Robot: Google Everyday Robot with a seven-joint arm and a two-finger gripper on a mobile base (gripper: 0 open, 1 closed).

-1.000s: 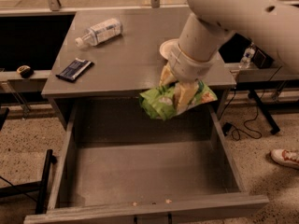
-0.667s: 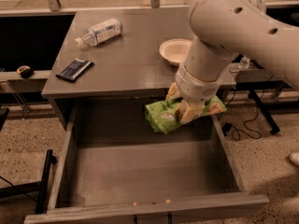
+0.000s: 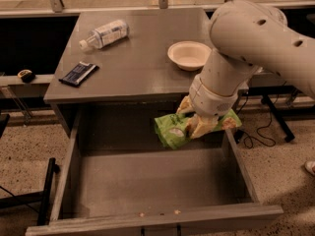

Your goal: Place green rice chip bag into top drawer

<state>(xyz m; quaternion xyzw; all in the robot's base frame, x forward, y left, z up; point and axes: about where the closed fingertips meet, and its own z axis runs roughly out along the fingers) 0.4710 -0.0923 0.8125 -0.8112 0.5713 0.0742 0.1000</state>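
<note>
Tool (image 3: 196, 123) clamps green bag (image 3: 170, 130) abv drawer's (image 3: 147, 183) rear.

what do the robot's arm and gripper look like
The arm is thick, rounded and off-white, with small dark holes in its shell. The gripper, above the drawer at the green bag, has pale yellowish fingers. No cables show on it.

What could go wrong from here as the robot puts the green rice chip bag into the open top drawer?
1. The tool, over the back right corner of the top drawer, is shut on the green rice chip bag, whose right end hangs near the drawer's right wall. Released here, it might catch there.
2. The arm sits close to the front edge of the table and may bump it.
</note>
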